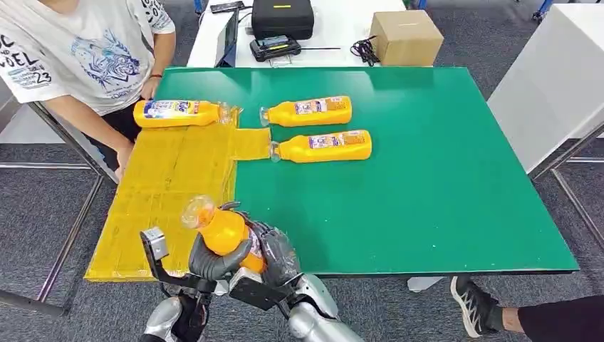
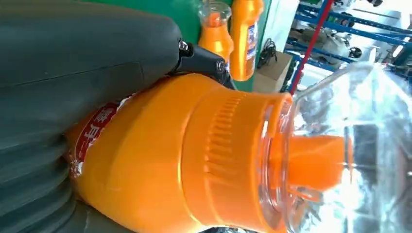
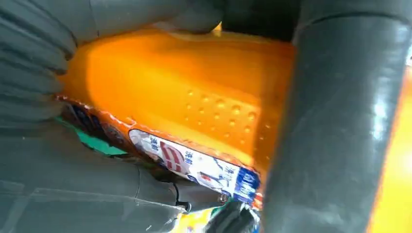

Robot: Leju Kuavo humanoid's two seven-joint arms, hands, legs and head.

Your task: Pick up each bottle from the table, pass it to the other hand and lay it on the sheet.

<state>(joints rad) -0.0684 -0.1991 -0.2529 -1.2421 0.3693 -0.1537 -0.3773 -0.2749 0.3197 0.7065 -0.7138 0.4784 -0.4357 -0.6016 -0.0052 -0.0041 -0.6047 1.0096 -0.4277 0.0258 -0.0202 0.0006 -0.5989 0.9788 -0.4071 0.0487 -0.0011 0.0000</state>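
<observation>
Both hands, left (image 1: pixel 208 262) and right (image 1: pixel 274 255), are gripping one orange bottle (image 1: pixel 222 229) over the table's (image 1: pixel 441 178) near edge beside the yellow sheet (image 1: pixel 164 192), where another bottle (image 1: pixel 178 112) is lying, two more (image 1: pixel 324 147) resting on green beyond

A green table (image 1: pixel 427 178) carries a yellow sheet (image 1: pixel 164 199) at its left and 2 orange bottles (image 1: pixel 317 130) lying beside it
</observation>
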